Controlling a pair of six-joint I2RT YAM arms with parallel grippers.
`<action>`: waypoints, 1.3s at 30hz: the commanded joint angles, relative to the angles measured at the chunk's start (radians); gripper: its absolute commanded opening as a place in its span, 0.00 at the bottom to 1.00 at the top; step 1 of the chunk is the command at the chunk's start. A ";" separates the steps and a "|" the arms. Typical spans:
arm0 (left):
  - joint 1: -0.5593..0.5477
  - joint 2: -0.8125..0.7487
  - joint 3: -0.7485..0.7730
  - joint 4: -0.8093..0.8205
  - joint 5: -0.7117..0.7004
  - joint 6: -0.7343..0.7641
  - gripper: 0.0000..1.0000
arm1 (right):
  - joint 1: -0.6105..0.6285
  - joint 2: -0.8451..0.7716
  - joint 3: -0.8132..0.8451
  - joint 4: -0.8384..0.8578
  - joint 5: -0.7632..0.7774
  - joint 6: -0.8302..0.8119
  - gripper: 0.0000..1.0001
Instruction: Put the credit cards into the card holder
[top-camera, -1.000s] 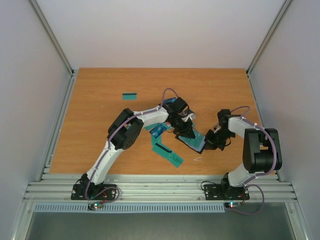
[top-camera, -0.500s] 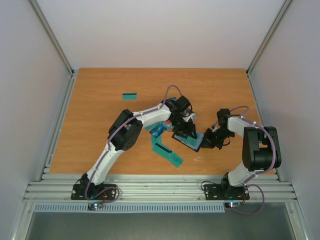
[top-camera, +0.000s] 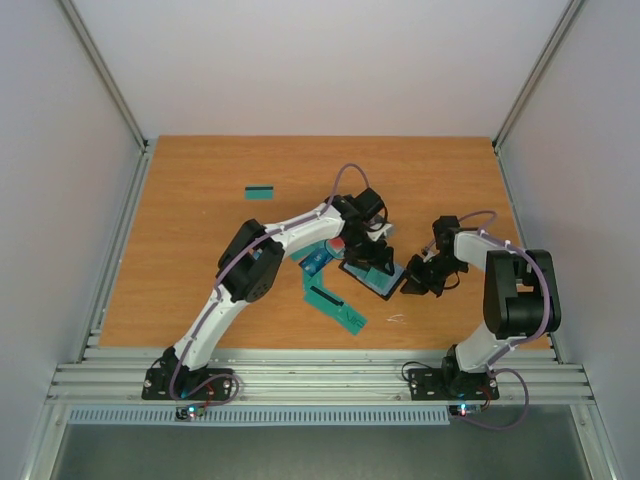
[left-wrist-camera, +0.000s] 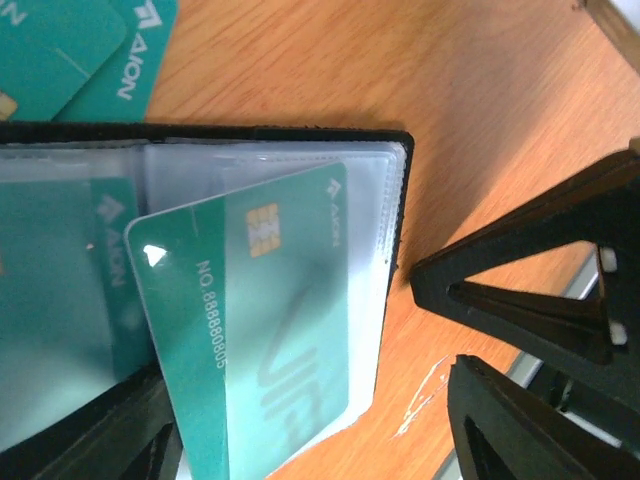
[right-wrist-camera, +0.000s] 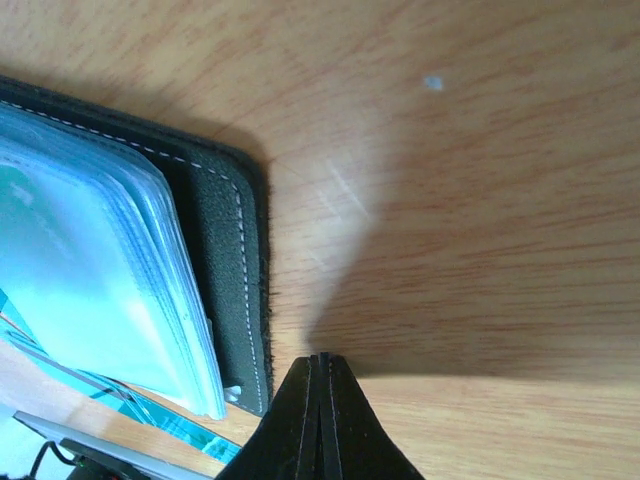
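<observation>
Card holder (top-camera: 372, 276) lay open and flat on the bench (top-camera: 200, 260), between the two grippers. Left gripper (top-camera: 377, 263) hovered right over the card holder, spread wide and pinching nothing. In the wrist view its dark fingers (left-wrist-camera: 530, 430) showed on either side of a card, well apart. That teal card (left-wrist-camera: 260, 330) sat skewed in a clear sleeve (left-wrist-camera: 372, 240) on the card holder's right half. It looked only partly slid in and not squared up, so I judged it not fully seated. Another teal card (left-wrist-camera: 60, 300) in the card holder's left half looked properly pocketed.

Right gripper (right-wrist-camera: 322, 400) was closed tight on nothing, its tip low over the bench just beside the card holder's stitched right edge. Contact with the edge could not be told.

Progress: early to middle. At least one card was in and one was half in. Loose credit cards remained on the bench: a small cluster (top-camera: 335, 305) just left of the card holder, with a blue one (top-camera: 316, 262) among them, and a lone teal one (top-camera: 261, 192) well off to the card holder's far left. The skewed card probably needed a push home before any more were fetched.
</observation>
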 joint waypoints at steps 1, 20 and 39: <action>-0.009 0.026 0.040 -0.041 -0.066 0.064 0.74 | 0.006 0.042 0.018 0.050 0.055 0.004 0.01; -0.009 -0.064 -0.084 0.098 -0.114 0.179 0.99 | 0.006 0.077 0.076 0.020 0.073 0.021 0.01; -0.091 -0.006 -0.027 0.032 -0.155 0.255 0.83 | 0.026 0.107 0.126 0.045 0.013 0.031 0.01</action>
